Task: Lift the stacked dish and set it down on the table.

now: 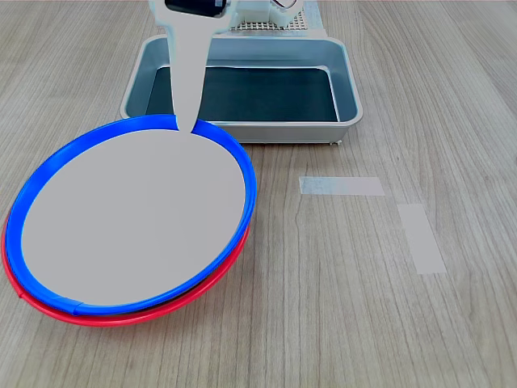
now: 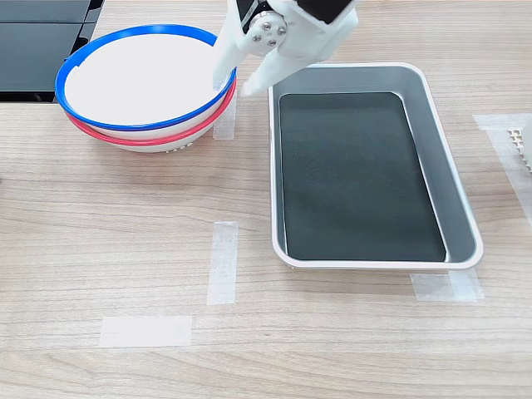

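Table [image 1: 388,307]: light grey-brown wood-grain top filling both exterior views, bearing several pale tape strips [image 2: 222,262]; two lie at the first exterior view's right, others sit around the tray in the second exterior view. A dark panel [image 2: 37,46] occupies the second exterior view's upper left corner, beyond the table edge. Tray [image 2: 453,183]: grey metal, rectangular, with a dark flat liner inside, standing at the second exterior view's right of the dishes and just behind them in the first exterior view. Stacked dish [image 1: 121,218]: round, shallow, bright blue rim, flat pale grey inside, nested on top of the red-rimmed dish [image 1: 121,314], slightly tilted so the red rim shows along the near and left side in the first exterior view. The red-rimmed dish's wall is marked with small dots near its base. Gripper [image 2: 235,81]: white, reaching down at the blue dish's rim on the tray side; one long pale finger [image 1: 187,81] meets the rim, the second finger [image 2: 259,76] stands outside it, the two spread apart astride the rim, not visibly clamping.
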